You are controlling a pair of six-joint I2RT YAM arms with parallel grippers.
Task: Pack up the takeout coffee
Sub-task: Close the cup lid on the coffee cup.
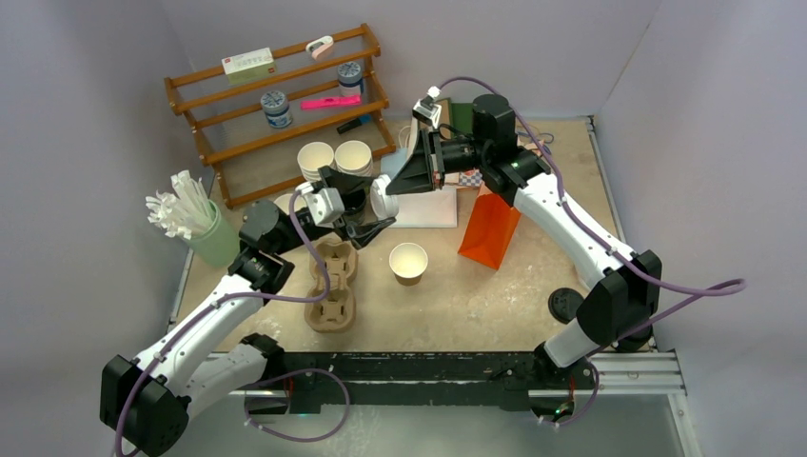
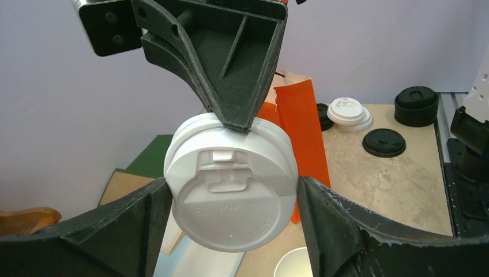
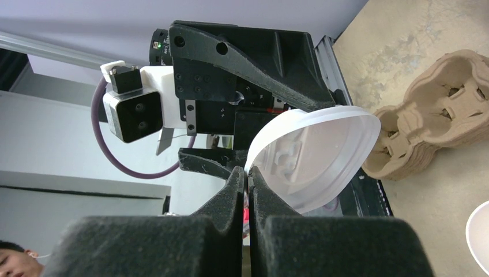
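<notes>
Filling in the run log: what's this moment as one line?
right gripper: shut on white lid rim, midair | left gripper: jaws flank lid, contact unclear | brown cup: lidless, on table

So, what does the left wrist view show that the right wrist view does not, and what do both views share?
Only the left wrist view: the top face of the white lid, the orange paper bag behind it, black lids and stacked white lids on the table. Only the right wrist view: the lid's hollow underside, the pulp cup carrier, the left wrist camera. Both: the right gripper shut on the lid's rim, the fingers of the left gripper either side of it; whether they press it I cannot tell.
</notes>
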